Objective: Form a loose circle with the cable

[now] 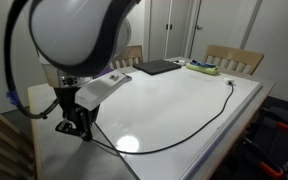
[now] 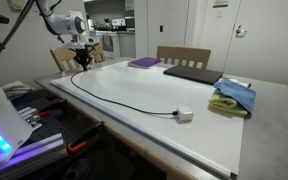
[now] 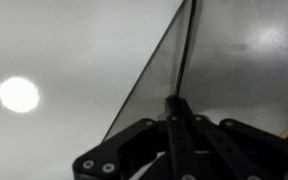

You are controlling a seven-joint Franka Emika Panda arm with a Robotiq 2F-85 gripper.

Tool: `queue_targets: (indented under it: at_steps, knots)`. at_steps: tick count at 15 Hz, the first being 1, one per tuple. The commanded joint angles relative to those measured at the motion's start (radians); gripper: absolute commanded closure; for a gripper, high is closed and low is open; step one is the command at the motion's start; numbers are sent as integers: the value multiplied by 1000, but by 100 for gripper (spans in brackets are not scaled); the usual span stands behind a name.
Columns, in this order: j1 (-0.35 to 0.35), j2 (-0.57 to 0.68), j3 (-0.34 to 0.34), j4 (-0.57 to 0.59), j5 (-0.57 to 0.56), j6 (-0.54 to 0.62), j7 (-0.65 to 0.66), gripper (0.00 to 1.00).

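Observation:
The cable (image 1: 198, 130) is a thin black cord lying in a long, shallow curve across the white table (image 1: 174, 100). In an exterior view (image 2: 124, 102) it ends at a small white plug block (image 2: 184, 115) near the table's front edge. My gripper (image 1: 78, 127) is at a table corner, shut on the cable's other end and holding it just above the surface, as also seen in an exterior view (image 2: 82, 60). In the wrist view the closed fingers (image 3: 177, 106) pinch the cable (image 3: 187, 40), which runs straight away from them.
A purple item (image 2: 142, 62), a dark flat laptop-like object (image 2: 194, 73) and blue and green cloths (image 2: 234, 97) lie along one side of the table. Wooden chairs (image 1: 234, 57) stand behind it. Equipment stands beside the table (image 2: 14, 120).

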Motion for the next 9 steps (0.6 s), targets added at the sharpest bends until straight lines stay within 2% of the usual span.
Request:
queue_targets:
  at_steps: [1,9]
  knots:
    - [-46,-47,19,-47,3,0,-28,99]
    - [-126,-143,39,-101,5,5,-46,99]
